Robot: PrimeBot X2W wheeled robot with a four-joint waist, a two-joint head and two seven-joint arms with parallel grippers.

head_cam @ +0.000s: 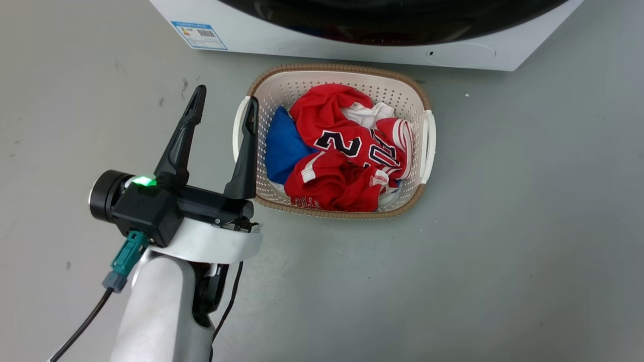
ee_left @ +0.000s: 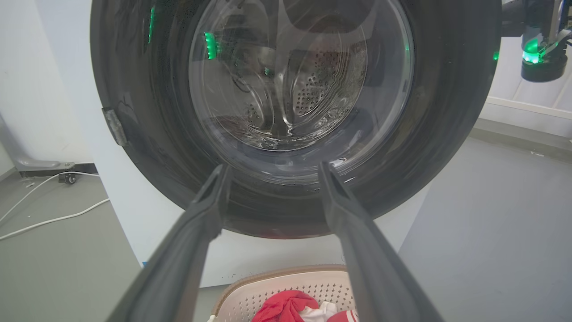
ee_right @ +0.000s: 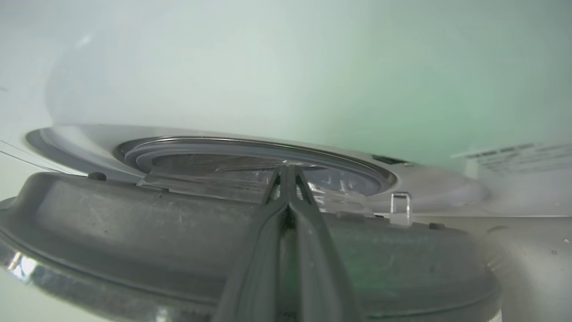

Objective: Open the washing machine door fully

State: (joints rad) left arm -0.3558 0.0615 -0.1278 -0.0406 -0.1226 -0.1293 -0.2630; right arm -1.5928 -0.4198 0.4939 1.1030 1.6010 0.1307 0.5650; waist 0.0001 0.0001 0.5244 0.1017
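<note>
The left gripper (head_cam: 226, 95) is hovering left of the basket (head_cam: 342, 68), fingers released. The right gripper (ee_right: 286, 171) is lying across the door (ee_right: 134, 228), fingers clenched together.

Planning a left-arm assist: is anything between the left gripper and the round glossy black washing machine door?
Nothing visible. The left gripper, jaws open, faces the round glossy black washing machine door across bare space; the white woven laundry basket sits lower, under that line.
</note>
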